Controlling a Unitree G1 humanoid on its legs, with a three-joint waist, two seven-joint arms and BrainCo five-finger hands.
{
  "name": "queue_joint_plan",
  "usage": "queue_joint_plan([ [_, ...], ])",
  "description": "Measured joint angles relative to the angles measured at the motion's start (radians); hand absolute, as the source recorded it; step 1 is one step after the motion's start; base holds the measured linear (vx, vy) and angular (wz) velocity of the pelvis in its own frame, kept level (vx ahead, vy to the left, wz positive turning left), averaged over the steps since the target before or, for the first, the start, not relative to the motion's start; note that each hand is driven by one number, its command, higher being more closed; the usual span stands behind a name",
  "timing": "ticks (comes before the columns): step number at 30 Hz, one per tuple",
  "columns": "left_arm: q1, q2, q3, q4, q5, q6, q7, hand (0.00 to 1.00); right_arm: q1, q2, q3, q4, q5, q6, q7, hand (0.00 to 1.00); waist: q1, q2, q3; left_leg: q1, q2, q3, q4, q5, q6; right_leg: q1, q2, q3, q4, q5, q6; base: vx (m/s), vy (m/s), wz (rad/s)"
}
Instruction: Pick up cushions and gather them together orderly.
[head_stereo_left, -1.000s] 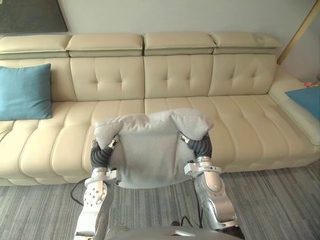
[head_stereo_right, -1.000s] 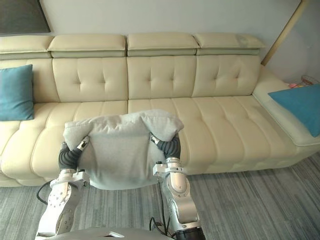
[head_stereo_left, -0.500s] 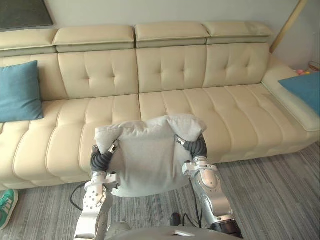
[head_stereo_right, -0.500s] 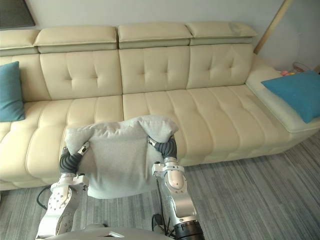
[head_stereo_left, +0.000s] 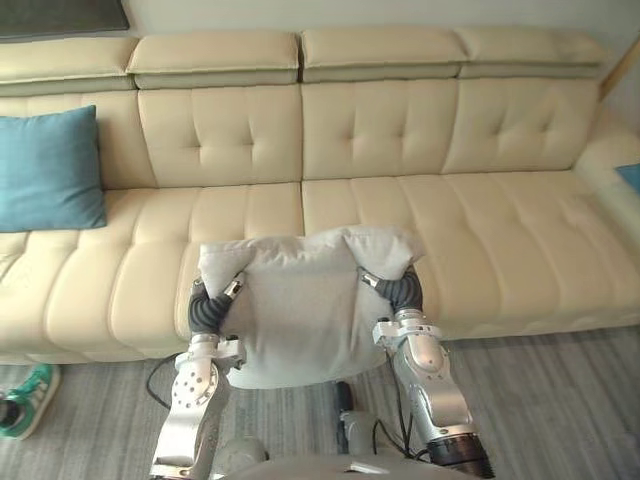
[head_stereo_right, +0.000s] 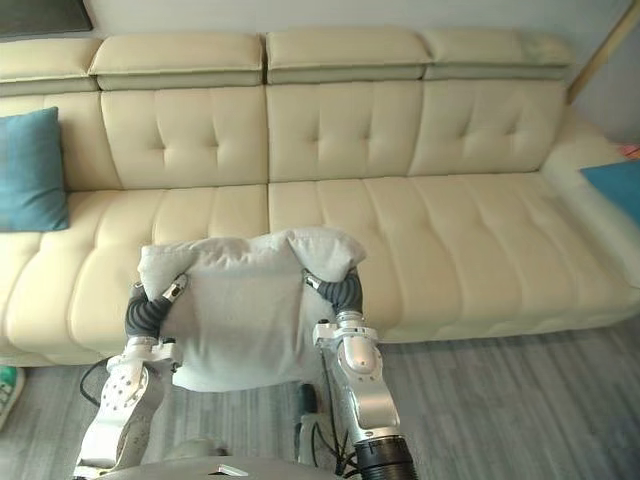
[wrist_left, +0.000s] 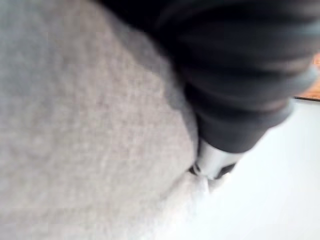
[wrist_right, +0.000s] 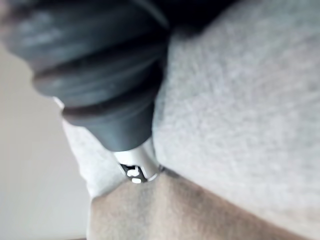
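The soft grey fabric cushion (head_stereo_left: 295, 305) hangs between left hand (head_stereo_left: 206, 308) and right hand (head_stereo_left: 402, 291), each gripping an upper corner, and in my judgement must yet join the square teal cushion (head_stereo_left: 48, 170) far left on the cream leather sofa (head_stereo_left: 480, 220).

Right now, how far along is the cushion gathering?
Nothing gathered yet: one teal square cushion leans at the cream leather sofa's left end, another teal cushion lies at its right end. In hand: the grey fabric cushion, between left hand and right hand. Left: grouping all three.
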Motion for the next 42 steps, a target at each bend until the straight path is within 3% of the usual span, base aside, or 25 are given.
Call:
queue_joint_plan([
  [2, 0.000, -0.010, -0.001, -0.006, 0.000, -0.002, -0.001, 1.00, 0.004, -0.002, -0.002, -0.036, 0.001, 0.002, 0.000, 1.00, -0.013, 0.009, -0.007, 0.021, 0.024, -0.020, -0.063, 0.022, -0.029, 0.002, 0.023, -0.024, -0.004, -0.021, -0.016, 0.37, -0.079, 0.14],
  [7, 0.007, -0.018, -0.009, -0.005, -0.003, -0.002, -0.008, 1.00, 0.016, -0.003, -0.009, -0.107, 0.001, -0.003, -0.001, 1.00, -0.034, 0.009, -0.009, 0.036, 0.040, -0.085, -0.113, 0.065, -0.047, 0.024, 0.042, -0.052, -0.041, -0.039, -0.030, 0.19, -0.030, 0.09],
  [10, 0.019, -0.017, -0.022, -0.005, -0.004, -0.002, -0.020, 1.00, 0.077, -0.004, -0.012, -0.120, 0.019, -0.002, -0.002, 1.00, -0.044, 0.011, -0.013, -0.035, 0.034, -0.092, 0.080, 0.081, -0.074, 0.083, 0.024, -0.081, -0.063, -0.064, -0.029, 0.15, 0.017, 0.36],
  [12, 0.030, -0.017, -0.032, -0.001, -0.004, -0.003, -0.025, 1.00, 0.129, -0.003, -0.012, -0.143, 0.037, -0.002, -0.003, 1.00, -0.036, 0.019, -0.014, -0.128, 0.054, -0.020, 0.286, 0.145, -0.059, 0.138, 0.001, -0.105, -0.071, -0.092, -0.048, 0.12, 0.046, 0.48],
  [13, 0.033, -0.018, -0.041, 0.004, -0.005, -0.003, -0.043, 1.00, 0.150, -0.006, -0.020, -0.158, 0.040, 0.000, -0.010, 1.00, -0.031, 0.011, -0.008, -0.174, 0.086, 0.056, 0.371, 0.138, -0.018, 0.173, -0.012, -0.122, -0.084, -0.114, -0.055, 0.11, 0.051, 0.69],
  [14, 0.035, -0.020, -0.048, 0.004, -0.004, -0.003, -0.050, 1.00, 0.159, -0.006, -0.024, -0.173, 0.039, 0.001, -0.022, 1.00, -0.031, 0.022, -0.015, -0.195, 0.100, 0.100, 0.358, 0.100, 0.021, 0.197, -0.018, -0.136, -0.092, -0.118, -0.055, 0.09, 0.062, 0.63],
  [15, 0.035, -0.028, -0.057, 0.004, -0.004, -0.003, -0.051, 1.00, 0.158, -0.006, -0.026, -0.187, 0.039, -0.003, -0.035, 1.00, -0.017, 0.016, -0.018, -0.212, 0.094, 0.135, 0.260, 0.078, 0.049, 0.203, -0.033, -0.152, -0.096, -0.122, -0.051, 0.03, 0.082, 0.23],
  [16, 0.035, -0.030, -0.057, 0.005, -0.004, -0.005, -0.051, 1.00, 0.148, -0.007, -0.030, -0.192, 0.039, -0.004, -0.037, 1.00, 0.008, 0.033, -0.028, -0.208, 0.075, 0.119, 0.105, 0.105, 0.047, 0.194, -0.032, -0.146, -0.084, -0.133, -0.034, 0.03, 0.148, -0.09],
  [17, 0.037, -0.029, -0.062, 0.007, -0.003, -0.005, -0.051, 1.00, 0.151, -0.010, -0.033, -0.191, 0.039, -0.004, -0.036, 1.00, 0.014, 0.052, -0.040, -0.199, 0.077, 0.108, 0.006, 0.161, 0.039, 0.194, -0.017, -0.140, -0.080, -0.140, -0.024, 0.05, 0.189, -0.45],
  [18, 0.040, -0.018, -0.062, 0.014, -0.003, -0.007, -0.051, 1.00, 0.150, 0.002, -0.030, -0.170, 0.038, -0.001, -0.036, 1.00, 0.020, 0.047, -0.047, -0.162, 0.071, 0.125, -0.022, 0.216, 0.025, 0.205, -0.023, -0.112, -0.075, -0.145, -0.013, 0.09, 0.164, -0.36],
  [22, 0.040, 0.024, -0.062, 0.016, -0.004, -0.016, -0.051, 1.00, 0.142, 0.010, -0.022, -0.167, 0.037, 0.004, -0.030, 1.00, -0.001, -0.031, -0.080, -0.134, -0.003, 0.178, -0.115, 0.248, 0.046, 0.193, -0.078, -0.069, -0.117, -0.111, 0.030, 0.13, 0.127, -0.17],
  [26, 0.031, 0.030, -0.065, 0.044, -0.003, -0.015, -0.052, 1.00, 0.109, 0.010, -0.040, -0.103, 0.021, 0.004, -0.023, 1.00, -0.020, -0.034, -0.082, -0.100, -0.033, 0.180, -0.155, 0.254, 0.054, 0.210, -0.095, -0.043, -0.133, -0.106, 0.033, 0.04, 0.078, -0.06],
  [32, 0.026, 0.033, -0.063, 0.044, -0.002, -0.006, -0.053, 1.00, 0.082, 0.011, -0.046, -0.034, 0.021, 0.011, -0.012, 1.00, -0.020, -0.038, -0.082, -0.102, -0.043, 0.187, -0.177, 0.261, 0.059, 0.185, -0.093, -0.008, -0.144, -0.104, 0.028, -0.02, 0.004, -0.12],
  [35, -0.006, 0.033, -0.037, 0.044, 0.001, 0.006, -0.044, 1.00, -0.005, 0.012, -0.043, 0.025, 0.020, 0.017, -0.008, 1.00, -0.022, -0.045, -0.079, -0.102, -0.043, 0.208, -0.175, 0.259, 0.058, 0.177, -0.091, 0.030, -0.166, -0.074, 0.032, -0.04, 0.015, -0.31],
  [42, -0.283, 0.131, 0.067, 0.058, 0.171, 0.007, 0.090, 1.00, -0.329, 0.023, 0.022, 0.114, 0.022, 0.015, -0.094, 1.00, -0.018, -0.048, -0.067, -0.160, -0.023, 0.273, -0.111, 0.233, 0.064, 0.103, -0.080, 0.114, -0.173, -0.043, 0.010, -0.09, 0.027, -0.33],
])
